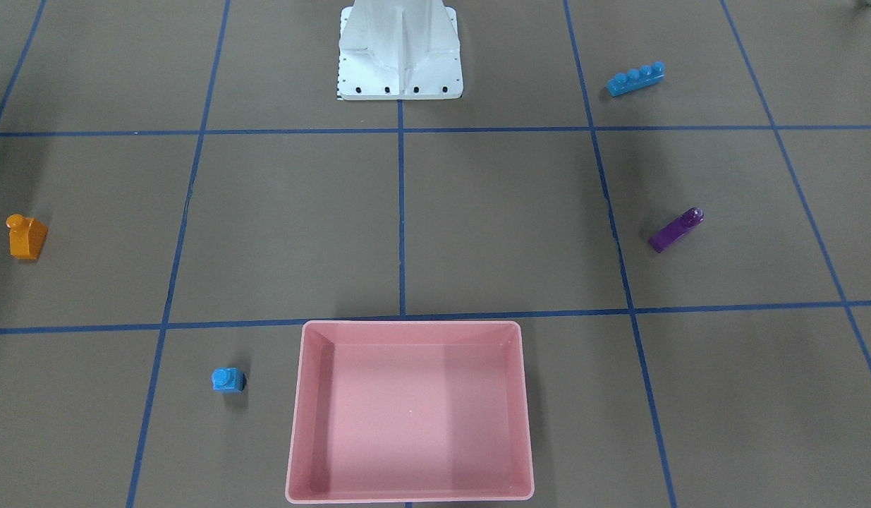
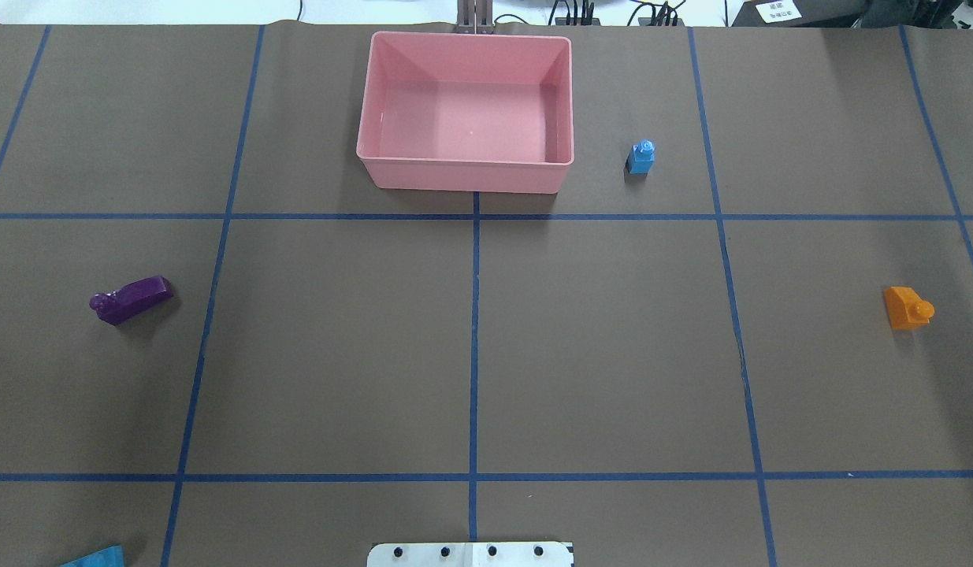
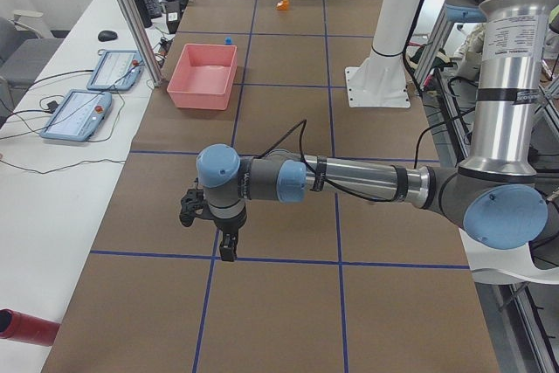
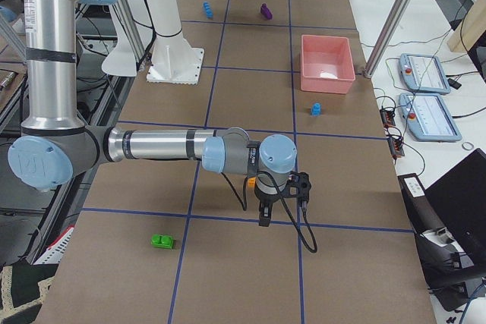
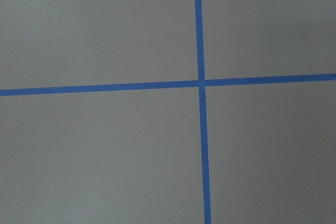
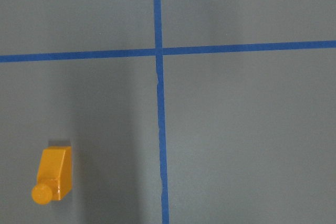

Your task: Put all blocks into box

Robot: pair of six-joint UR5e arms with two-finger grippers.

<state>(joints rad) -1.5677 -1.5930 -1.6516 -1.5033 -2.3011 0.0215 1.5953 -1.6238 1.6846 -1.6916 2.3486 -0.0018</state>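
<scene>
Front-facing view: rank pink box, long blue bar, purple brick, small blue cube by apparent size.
1. pink box
2-3. long blue bar and purple brick: about alike, the bar farther from camera, so unranked
4. small blue cube

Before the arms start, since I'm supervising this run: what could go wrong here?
The purple block lies on its side at an angle, so a grasp on it may slip. The green block sits far out on the robot's right, outside the overhead view, and might be missed.
</scene>
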